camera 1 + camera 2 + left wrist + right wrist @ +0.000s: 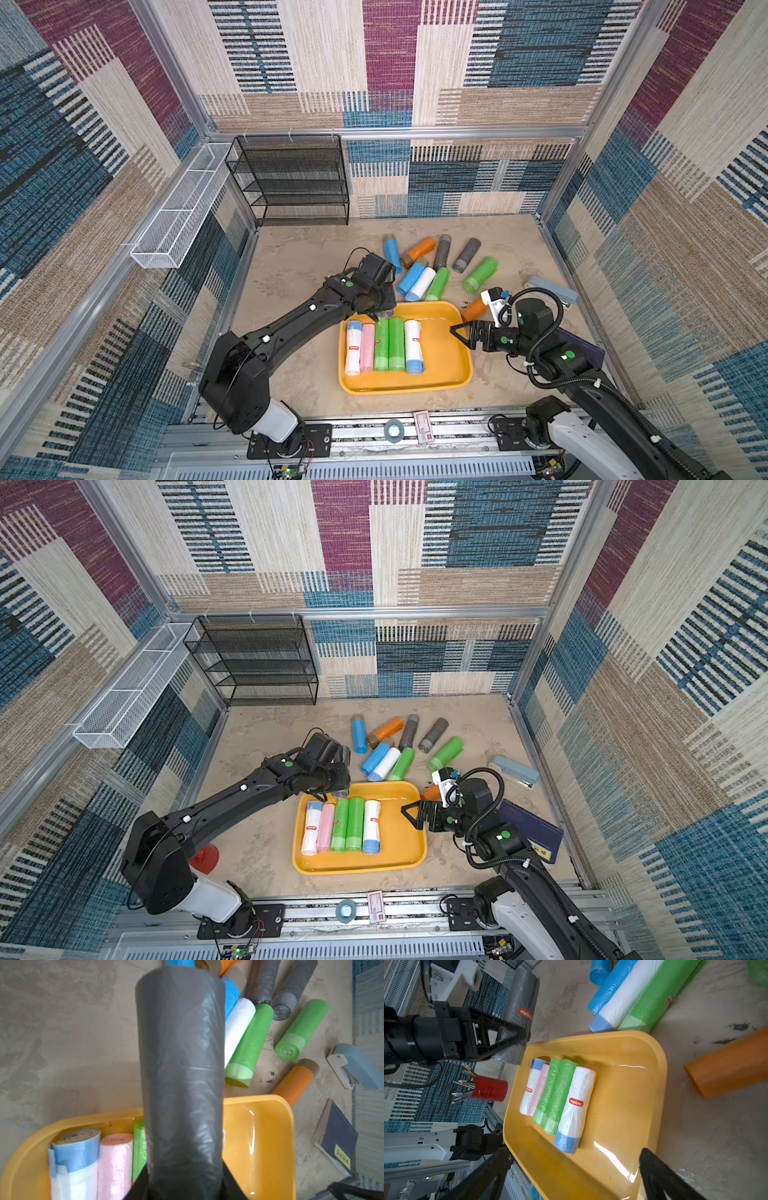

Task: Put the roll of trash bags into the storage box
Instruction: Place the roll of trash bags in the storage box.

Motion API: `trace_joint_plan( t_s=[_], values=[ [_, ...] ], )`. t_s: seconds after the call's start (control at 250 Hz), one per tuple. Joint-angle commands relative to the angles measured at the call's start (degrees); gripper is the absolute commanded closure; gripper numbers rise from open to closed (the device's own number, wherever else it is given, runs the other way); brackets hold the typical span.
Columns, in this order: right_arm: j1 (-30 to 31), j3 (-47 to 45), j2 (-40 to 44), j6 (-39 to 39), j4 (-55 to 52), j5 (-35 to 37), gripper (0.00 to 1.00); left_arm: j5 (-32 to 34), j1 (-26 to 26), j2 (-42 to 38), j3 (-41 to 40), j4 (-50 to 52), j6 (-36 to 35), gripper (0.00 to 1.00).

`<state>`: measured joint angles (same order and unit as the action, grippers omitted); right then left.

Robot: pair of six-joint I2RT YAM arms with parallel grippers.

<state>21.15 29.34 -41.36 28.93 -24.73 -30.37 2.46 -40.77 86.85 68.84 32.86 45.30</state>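
L tool (523,1035) is clenched on a grey roll (182,1064) of trash bags. It grips near one end, and the rest of the roll sticks out fwd past the fingertips. Roll is held up off the table (291,257), not in the storage box (446,361) yet; the tool sits at one corner of the box, w/ the roll over the rim there.

Below and just inboard of L tool, a row of five rolls (384,347) lies on the box floor side by side: white/blue, pink, two green, white/blue. Beyond the tool's tip, outside the box, approx. eight loose rolls (432,282) lie scattered on the table in blue, white, green, grey and orange.

R tool (460,337) is released, jaws wide apart, nothing between them. It hangs at the opposite end of the box, pointing in at the row of five. An orange roll (473,309) lies just beside it, outside the box. A stapler (550,289) and a dark notebook (530,827) sit behind R tool. Across the box from it, a red pen cup (490,1088) stands below the L arm.
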Motion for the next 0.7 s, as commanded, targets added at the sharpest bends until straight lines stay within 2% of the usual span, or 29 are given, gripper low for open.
trace_joint_plan(
  t_s=[0.0,0.476,0.696],
  values=[
    [0.0,-0.3,0.7,0.8,-0.4,0.0,0.01,0.8,-2.8,-1.2,-1.0,-3.1,5.0,0.62],
    [0.0,-0.7,4.5,0.7,-2.9,0.4,0.01,6.0,-15.6,2.5,-2.8,-7.1,14.2,0.63],
    [0.0,-0.7,5.2,0.7,-3.2,-0.4,0.01,7.7,-19.9,6.4,-0.1,-7.4,16.2,0.63]
  ],
)
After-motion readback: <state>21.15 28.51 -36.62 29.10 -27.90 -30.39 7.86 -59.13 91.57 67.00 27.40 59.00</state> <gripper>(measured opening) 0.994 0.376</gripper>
